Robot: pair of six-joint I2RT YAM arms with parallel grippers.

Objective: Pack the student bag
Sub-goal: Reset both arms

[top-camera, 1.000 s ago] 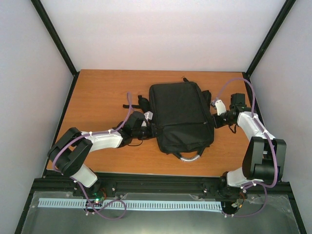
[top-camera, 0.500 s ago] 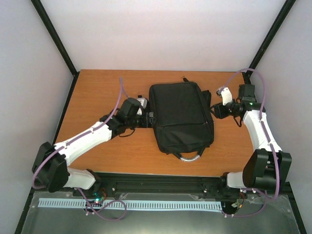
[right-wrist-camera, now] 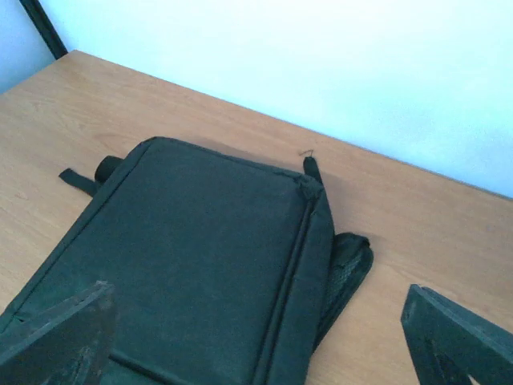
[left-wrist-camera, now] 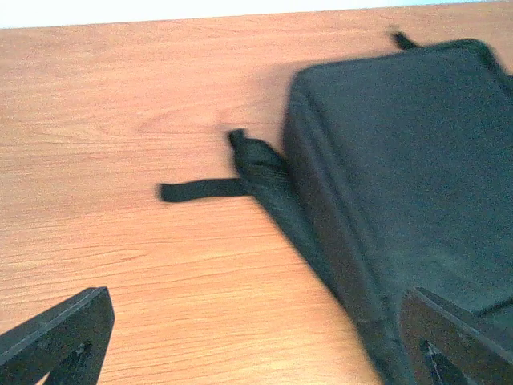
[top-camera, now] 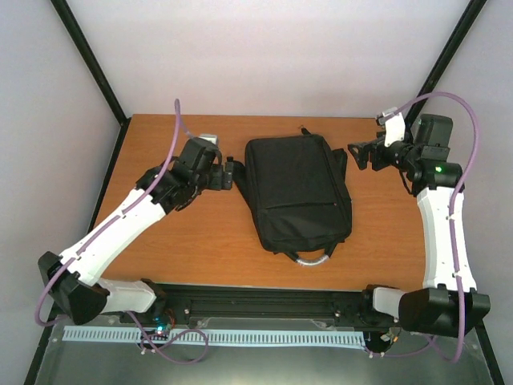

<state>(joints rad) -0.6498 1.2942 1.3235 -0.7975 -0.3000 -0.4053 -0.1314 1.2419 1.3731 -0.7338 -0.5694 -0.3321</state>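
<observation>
You have just let go on both sides; a second ago both pincers sat pressed together against the flanks of the student bag (top-camera: pixel 298 192), and now each has backed off and spread wide. Your left gripper (top-camera: pixel 230 176) hangs just off the bag's left flank, toward its far corner, jaws fully apart with nothing between them; in its wrist view the loose strap (left-wrist-camera: pixel 200 190) lies flat on the table (left-wrist-camera: pixel 120 120) beside the bag, untouched. Your right gripper (top-camera: pixel 361 154) has swung out further, clear of the bag's far right corner and seemingly raised above it, jaws likewise wide and empty; its wrist view looks down on the bag's top panel and on the padded shoulder strap sticking out from the right flank.

The bag itself has scarcely shifted; it lies flat in the middle of the table, its grey handle loop (top-camera: pixel 313 258) at the end nearest the arm bases; its seams look closed as far as these views show, though you cannot tell whether the zip is drawn fully home. No other item shows beside the bag; so I judge this double release to be the close of a step on the bag, probably late in the packing, not the start of a new grasp.
</observation>
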